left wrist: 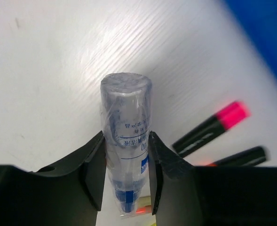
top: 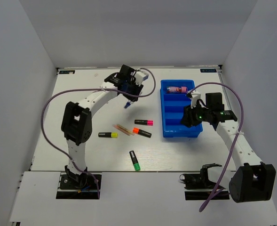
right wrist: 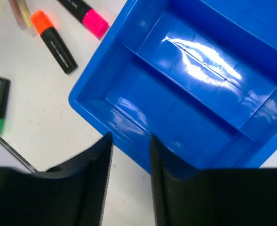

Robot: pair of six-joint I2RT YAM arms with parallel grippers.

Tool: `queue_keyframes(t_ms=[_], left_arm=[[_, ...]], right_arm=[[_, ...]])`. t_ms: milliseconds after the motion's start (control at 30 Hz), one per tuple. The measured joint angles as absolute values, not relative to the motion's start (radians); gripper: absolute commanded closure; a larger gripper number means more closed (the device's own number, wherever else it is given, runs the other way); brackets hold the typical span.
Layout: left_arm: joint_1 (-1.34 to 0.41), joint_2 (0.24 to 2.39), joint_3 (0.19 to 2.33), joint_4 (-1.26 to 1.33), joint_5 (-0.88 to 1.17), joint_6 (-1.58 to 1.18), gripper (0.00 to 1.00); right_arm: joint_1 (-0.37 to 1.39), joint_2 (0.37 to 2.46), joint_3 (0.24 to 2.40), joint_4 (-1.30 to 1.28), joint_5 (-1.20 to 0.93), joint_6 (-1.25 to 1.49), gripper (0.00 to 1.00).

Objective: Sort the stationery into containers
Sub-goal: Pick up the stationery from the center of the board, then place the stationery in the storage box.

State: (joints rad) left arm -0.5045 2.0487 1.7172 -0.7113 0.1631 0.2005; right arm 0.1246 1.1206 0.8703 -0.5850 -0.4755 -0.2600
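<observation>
My left gripper [top: 128,104] is shut on a clear-wrapped tube with a blue end [left wrist: 126,136] and holds it above the table, left of the blue bin [top: 162,109]. My right gripper [right wrist: 131,141] is open and empty, over the bin's near end [right wrist: 96,101]. A pink tube [top: 178,89] lies in the bin's far compartment. On the table lie a pink-capped highlighter [top: 143,122], an orange-capped one [top: 142,132], a yellow-capped one [top: 108,135], a green-capped one [top: 135,160] and thin tan sticks [top: 122,128].
The bin's near compartments [right wrist: 185,94] hold nothing that I can see. White walls enclose the table on three sides. The left arm's purple cable [top: 49,106] loops out over the table's left side.
</observation>
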Motion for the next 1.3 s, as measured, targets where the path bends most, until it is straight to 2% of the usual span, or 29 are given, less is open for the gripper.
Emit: queue_keyframes(t_ms=[33,67,100,333,633,800,967,1167,1300], left_arm=[[-0.522,2.003,1.708,-0.674,0.176,0.197,1.0],[-0.545,1.957,1.699,-0.636,0.187,0.196,1.0],[-0.571,1.916,1.691,-0.59,0.2,0.194,1.0],[-0.707,1.843,1.651,-0.207,0.367,0.126,1.0],[-0.73,2.144,1.7,0.189,0.442,-0.001,1.0],[-0.742,2.3,1.787,0.239,0.442,-0.043,1.0],[-0.749,2.336,1.833,0.251,0.434,-0.05,1.0],[-0.752,2.348,1.905,0.258,0.422,-0.044,0.9],[-0.752,2.357,1.913,0.255,0.41,-0.035,0.9]], right_arm=[[0.125,1.117,0.87,-0.582,-0.472,-0.26,0.47],[0.125,1.112,0.87,-0.58,-0.466,-0.263,0.53],[0.125,1.108,0.87,-0.578,-0.461,-0.266,1.0],[0.12,1.039,0.842,-0.546,-0.405,-0.269,1.0],[0.105,0.993,0.814,-0.515,-0.382,-0.269,1.0],[0.096,0.985,0.807,-0.505,-0.379,-0.269,1.0],[0.094,0.98,0.807,-0.497,-0.38,-0.269,1.0],[0.094,0.98,0.805,-0.497,-0.381,-0.27,1.0],[0.093,0.979,0.803,-0.497,-0.381,-0.27,1.0]])
